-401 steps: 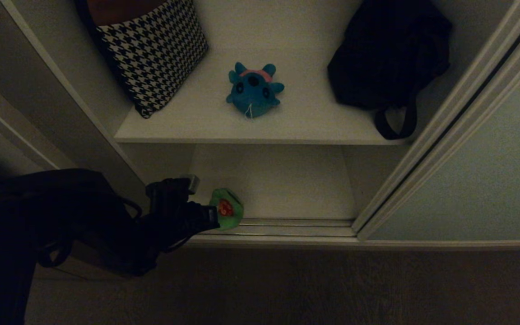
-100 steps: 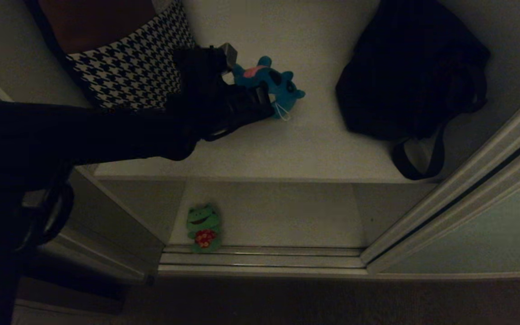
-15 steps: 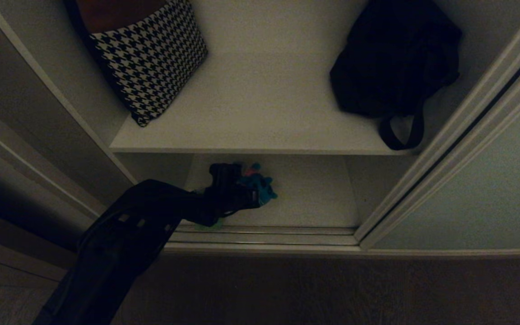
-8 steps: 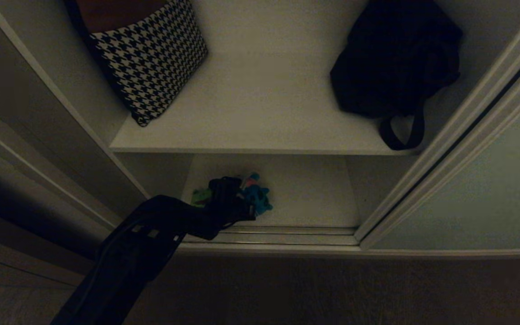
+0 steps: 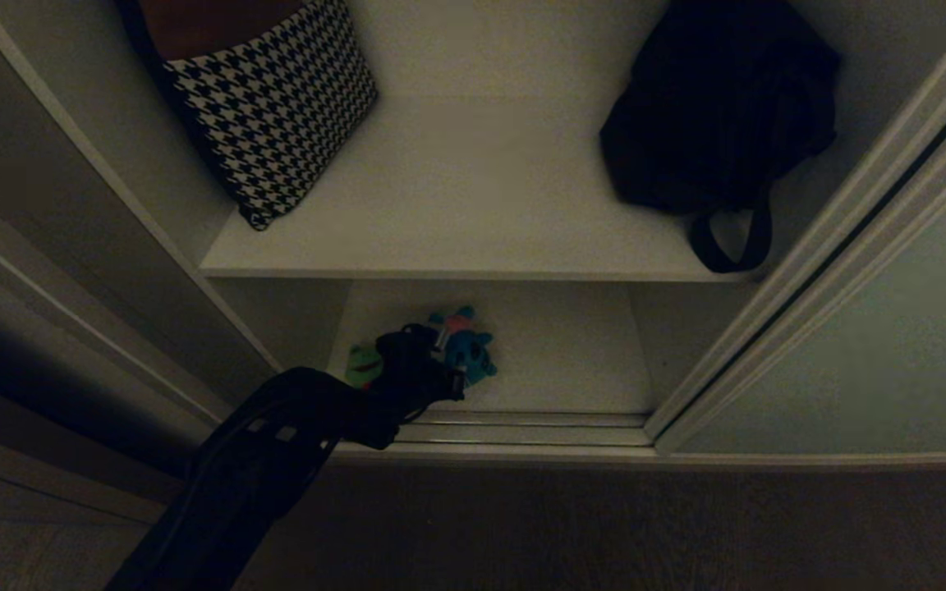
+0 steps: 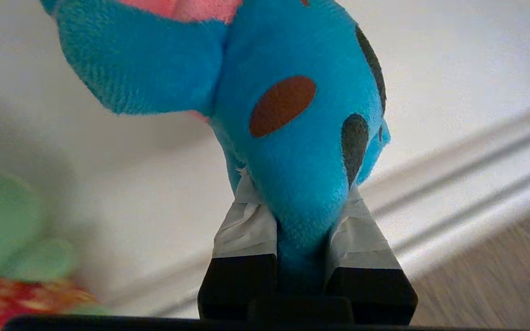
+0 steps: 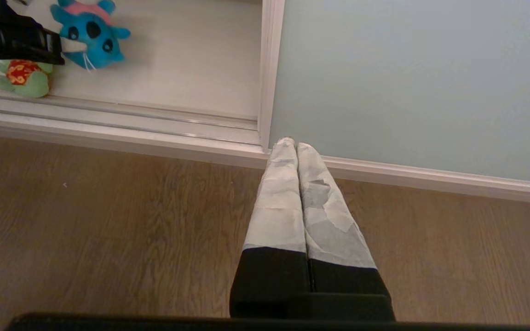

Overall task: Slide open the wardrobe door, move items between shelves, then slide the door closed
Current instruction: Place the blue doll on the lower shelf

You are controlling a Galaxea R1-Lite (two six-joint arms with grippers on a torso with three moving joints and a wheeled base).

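**Blue toy at bottom shelf, not released yet; door close pending**

Left hand (image 6: 302, 243): clenched on the blue plush toy (image 6: 292, 115), taped fingers (image 6: 246, 225) pinching a narrow bit of it from both sides. Toy hangs low over the bottom shelf (image 5: 571, 353), towards the front, near the door track. Can't tell from these views if it's touching the board yet or just above it.

Green frog (image 7: 21, 78) is lying on the same bottom shelf, just beside the blue toy, on the left-arm side, close to the track.

Upper shelf (image 5: 456, 205) has only the houndstooth cushion (image 5: 276, 107) and black bag (image 5: 711, 107) left, no toys.

Door (image 7: 407, 82) slid open to the robot's right, opening fully exposed.

Right hand (image 7: 296, 149): parked, fingers pressed together, empty, pointing at the floor (image 7: 108, 230) near the door's bottom edge.

Status, my read:
- door open: done
- frog on bottom shelf: looks done
- blue toy: brought down, needs release + arm pull-out
- close door: not started

Risk: soft toy pinched by a small bit, may cling to the tape on release. Arm must clear the track before the door moves.
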